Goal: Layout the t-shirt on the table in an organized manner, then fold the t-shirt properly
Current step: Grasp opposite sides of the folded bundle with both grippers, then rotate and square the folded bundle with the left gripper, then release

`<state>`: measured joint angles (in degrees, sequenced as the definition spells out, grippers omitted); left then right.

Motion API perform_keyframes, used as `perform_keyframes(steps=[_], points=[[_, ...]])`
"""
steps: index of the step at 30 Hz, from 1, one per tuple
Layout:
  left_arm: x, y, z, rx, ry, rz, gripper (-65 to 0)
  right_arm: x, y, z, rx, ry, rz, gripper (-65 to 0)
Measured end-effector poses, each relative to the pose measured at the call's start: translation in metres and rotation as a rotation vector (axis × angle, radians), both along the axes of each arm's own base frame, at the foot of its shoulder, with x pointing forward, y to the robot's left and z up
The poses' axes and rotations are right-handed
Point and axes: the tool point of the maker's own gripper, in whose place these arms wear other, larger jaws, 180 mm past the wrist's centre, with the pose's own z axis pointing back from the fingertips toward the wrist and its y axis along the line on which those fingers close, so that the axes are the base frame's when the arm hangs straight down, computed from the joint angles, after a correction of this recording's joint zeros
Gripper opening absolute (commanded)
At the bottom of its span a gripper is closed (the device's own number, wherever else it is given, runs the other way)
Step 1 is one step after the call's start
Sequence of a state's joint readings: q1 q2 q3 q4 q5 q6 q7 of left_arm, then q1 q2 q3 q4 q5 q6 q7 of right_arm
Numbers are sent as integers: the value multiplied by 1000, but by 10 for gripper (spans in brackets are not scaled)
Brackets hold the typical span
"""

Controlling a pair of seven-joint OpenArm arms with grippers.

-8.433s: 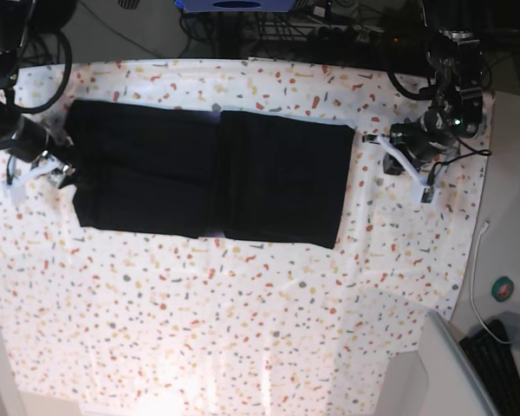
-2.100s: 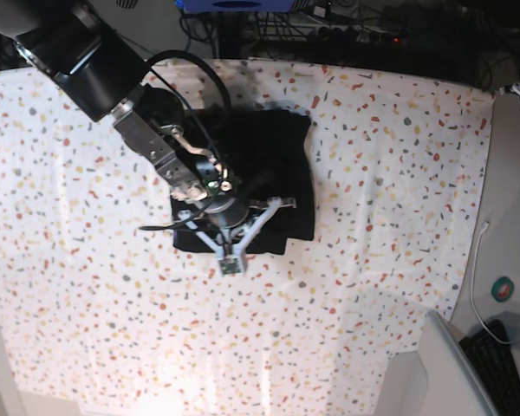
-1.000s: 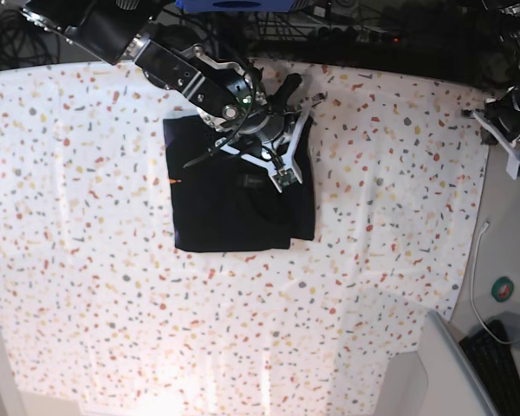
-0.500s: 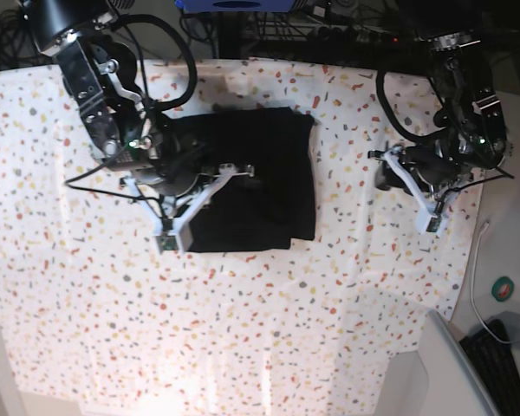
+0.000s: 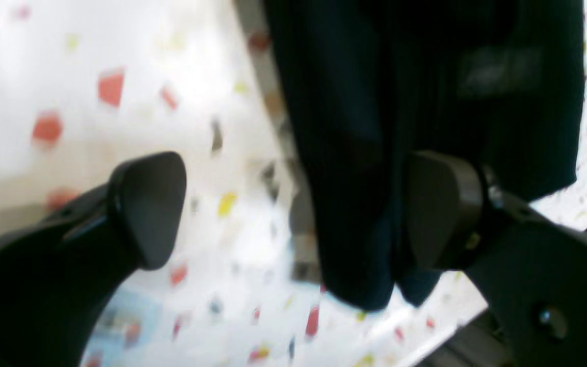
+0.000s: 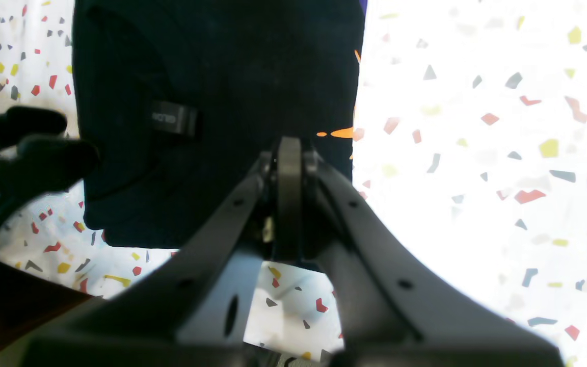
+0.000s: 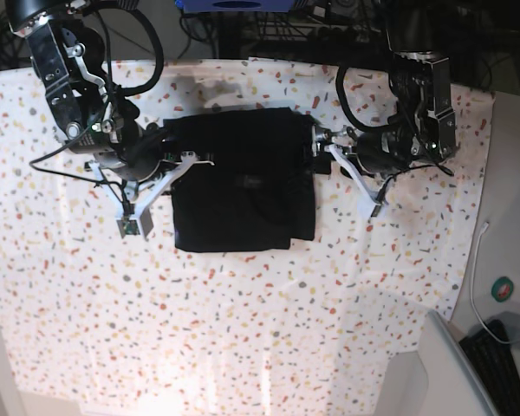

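Base view: the t-shirt point(image 7: 243, 178) lies folded into a compact block toward the far edge of the table point(image 7: 243, 329), midway across. The right gripper point(image 7: 178, 163) sits at its left edge, the left gripper point(image 7: 321, 156) at its right edge. Left wrist view: fingers point(image 5: 145, 204) spread wide, one tip against the shirt's edge, nothing held. Right wrist view: jaws pressed together over the shirt's near edge; whether cloth is pinched, cannot tell.
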<state>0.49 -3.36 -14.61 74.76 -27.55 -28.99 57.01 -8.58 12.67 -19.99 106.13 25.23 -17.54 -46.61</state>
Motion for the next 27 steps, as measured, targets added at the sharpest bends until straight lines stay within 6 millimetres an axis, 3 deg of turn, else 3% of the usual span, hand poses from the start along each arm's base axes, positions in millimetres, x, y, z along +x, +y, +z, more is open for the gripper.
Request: perform_keyframes(steps=[5, 9, 10, 13, 17, 18, 22, 27], points=[[4, -30, -4, -36, -3, -75, 0, -1, 1, 0, 1, 1, 3, -650], [7, -42, -9, -77, -28, -71, 0, 0, 1, 0, 1, 1, 1, -650], [6, -44, -11, -86, -25, -74, -26, 0, 1, 0, 1, 1, 1, -650], [7, -42, -16, -105, -22, -50, -201, 0, 0, 0, -2, 0, 2, -650], [-6, -35, -27, -75, 41, -71, -609, 4, -8, 2, -10, -25, -11, -650], [-6, -34, -28, -74, 46, -75, -650, 7, -14, 3, -11, -46, -35, -650], [1, -30, -28, 96, 25, -287, -650, 9, -57, 2, -48, -72, -153, -650], [12, -41, -28, 416, -79, -710, -650, 12, -88, 4, -67, -85, -242, -650]])
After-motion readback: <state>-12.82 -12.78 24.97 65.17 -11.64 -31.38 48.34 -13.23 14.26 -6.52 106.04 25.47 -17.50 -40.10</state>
